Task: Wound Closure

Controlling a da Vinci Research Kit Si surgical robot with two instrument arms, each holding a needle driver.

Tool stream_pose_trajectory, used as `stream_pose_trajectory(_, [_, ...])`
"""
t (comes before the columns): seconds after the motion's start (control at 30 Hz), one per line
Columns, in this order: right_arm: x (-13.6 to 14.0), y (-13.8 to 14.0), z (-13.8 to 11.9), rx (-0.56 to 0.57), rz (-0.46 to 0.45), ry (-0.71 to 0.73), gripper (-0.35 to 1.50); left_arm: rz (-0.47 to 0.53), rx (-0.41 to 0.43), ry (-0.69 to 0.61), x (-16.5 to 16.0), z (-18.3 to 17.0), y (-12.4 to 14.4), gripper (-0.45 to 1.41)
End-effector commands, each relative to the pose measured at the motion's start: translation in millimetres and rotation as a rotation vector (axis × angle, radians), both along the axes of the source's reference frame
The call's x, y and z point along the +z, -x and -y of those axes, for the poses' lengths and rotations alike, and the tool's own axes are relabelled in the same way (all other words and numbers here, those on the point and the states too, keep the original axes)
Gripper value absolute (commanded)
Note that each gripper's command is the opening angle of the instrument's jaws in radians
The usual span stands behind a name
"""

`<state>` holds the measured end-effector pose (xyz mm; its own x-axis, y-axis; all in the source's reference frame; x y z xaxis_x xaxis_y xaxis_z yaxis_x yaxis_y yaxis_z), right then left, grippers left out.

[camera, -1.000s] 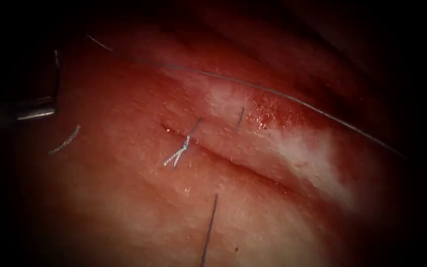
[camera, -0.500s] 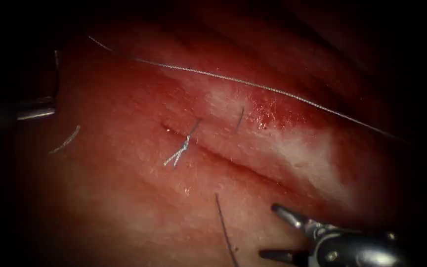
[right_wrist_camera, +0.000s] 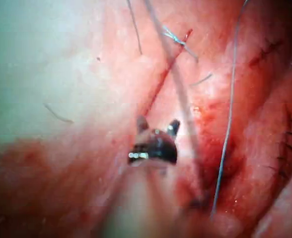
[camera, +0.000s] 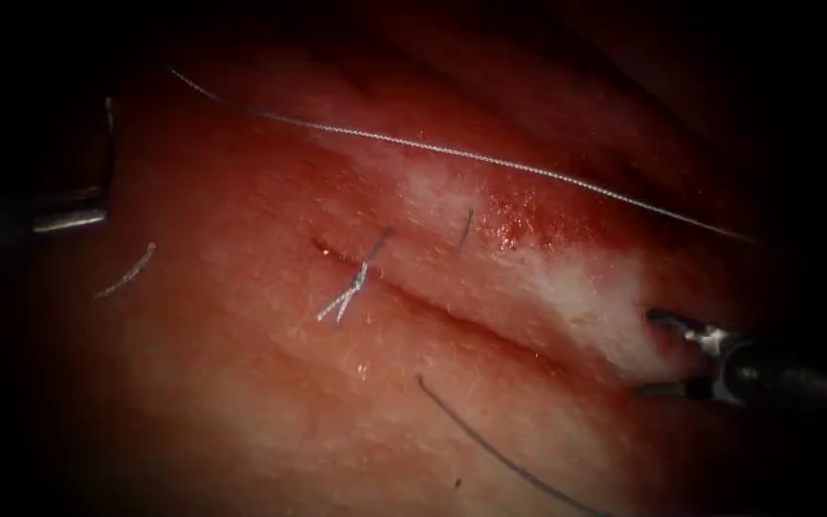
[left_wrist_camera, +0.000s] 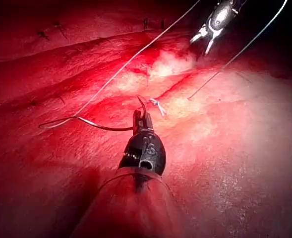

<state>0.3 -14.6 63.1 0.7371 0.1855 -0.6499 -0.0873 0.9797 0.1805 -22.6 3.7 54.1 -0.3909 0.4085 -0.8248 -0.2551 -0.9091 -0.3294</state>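
Endoscope view: tissue (camera: 241,402), cut (camera: 452,321) running diagonally, knot (camera: 346,292) at its left end. Right tool (camera: 658,354) at cut's right end, jaws wide apart, empty, nearer thread (camera: 490,445). Left tool (left_wrist_camera: 142,119) far left, clamped on needle (left_wrist_camera: 142,104) near its tip, clear of tissue.

The left tool (left_wrist_camera: 142,119) is showing a rounded black wrist with a stamped mark; the right tool (camera: 667,356) is showing slim silvery jaws.
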Motion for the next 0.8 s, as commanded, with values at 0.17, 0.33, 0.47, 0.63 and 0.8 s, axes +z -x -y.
stream_pose_trajectory(0.17, [8.5,9.0,1.4,0.012,0.149,0.006,0.58,0.002,0.003,-0.002,0.6,0.5,0.4,-0.45])
stream_pose_trajectory(0.33, [11.1,14.6,-0.5,0.045,0.218,0.055,0.58,0.002,0.003,-0.002,0.6,0.5,0.4,-0.45])
stream_pose_trajectory(0.47, [11.7,18.9,-3.2,0.082,0.33,0.12,0.56,0.002,0.003,-0.002,0.6,0.5,0.4,-0.45])
stream_pose_trajectory(0.63, [12.5,22.7,-5.2,0.069,0.446,0.181,0.58,0.002,0.002,-0.002,0.6,0.5,0.4,-0.45])
stream_pose_trajectory(0.8, [9.2,26.1,-9.1,0.241,0.342,0.253,0.27,0.002,0.002,-0.002,0.6,0.5,0.4,-0.45])
